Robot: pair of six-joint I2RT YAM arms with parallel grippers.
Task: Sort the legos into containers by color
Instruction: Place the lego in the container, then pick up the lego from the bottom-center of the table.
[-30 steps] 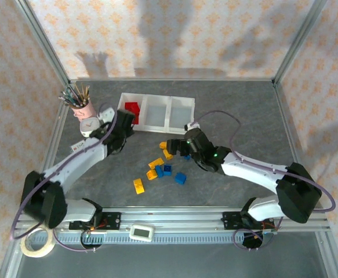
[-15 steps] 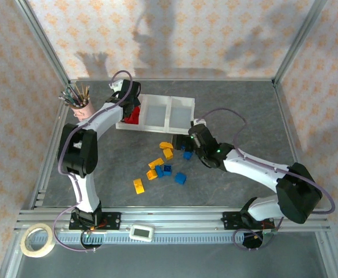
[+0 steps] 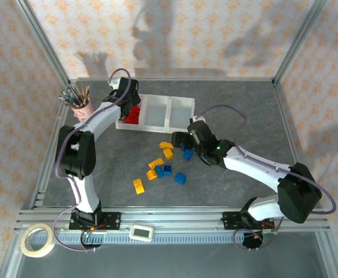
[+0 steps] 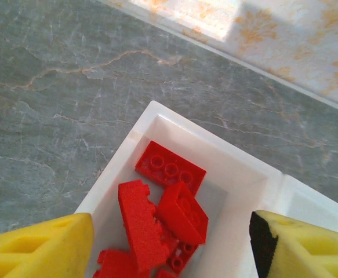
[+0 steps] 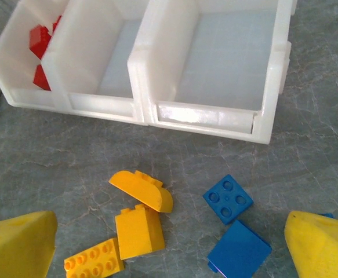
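Left wrist: left end effector wide, empty, above red legos; right end effector wide, empty.

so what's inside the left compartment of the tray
Red bricks piled in the left compartment; lower ones are partly covered by upper ones, so the count is unclear.

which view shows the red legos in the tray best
The left wrist view: it looks down at a slant into the end compartment, so the red legos show large, studs and all. The top external view gives a small red patch; the right wrist view catches a bit of red behind the compartment wall.
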